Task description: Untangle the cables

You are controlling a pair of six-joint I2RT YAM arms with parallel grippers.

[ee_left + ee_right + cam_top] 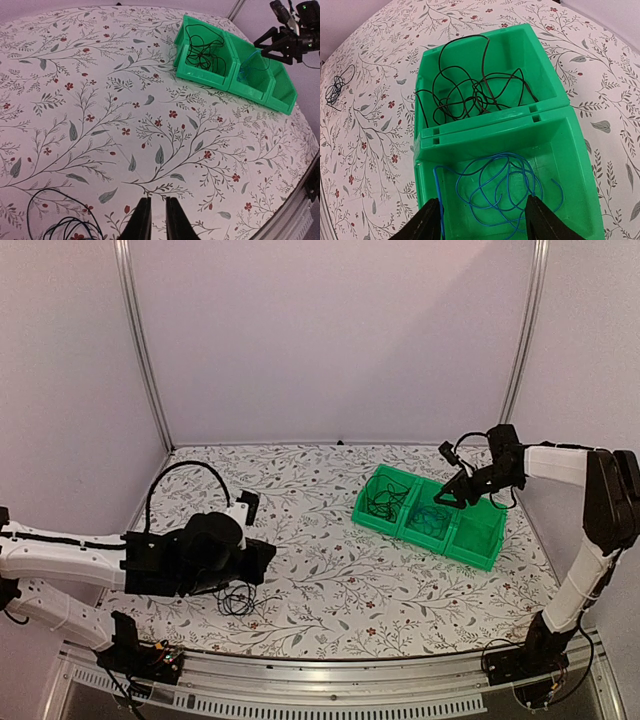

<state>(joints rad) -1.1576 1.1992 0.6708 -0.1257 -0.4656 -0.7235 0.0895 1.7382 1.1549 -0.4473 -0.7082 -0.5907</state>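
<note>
Thin black cables (pixel 470 95) lie in loose loops in the far compartment of the green bin (pixel 490 127). A thin blue cable (pixel 505 190) lies coiled in the middle compartment. My right gripper (pixel 482 220) is open wide and empty just above the blue cable, whose left end runs beside my left finger (pixel 427 222). In the top view the right gripper (pixel 458 492) hovers over the bin (pixel 480 558). Another small black cable coil (pixel 237 598) lies on the table by my left gripper (pixel 262 560). The left gripper (pixel 158 202) holds nothing, its jaws a narrow slit apart, and the coil (pixel 60 220) is to its left.
The bin's right compartment (pixel 478 530) holds nothing. The floral tablecloth (pixel 330 570) covers the table. Metal frame posts (pixel 140 340) stand at the back corners. A thick black hose (pixel 185 472) arches over my left arm.
</note>
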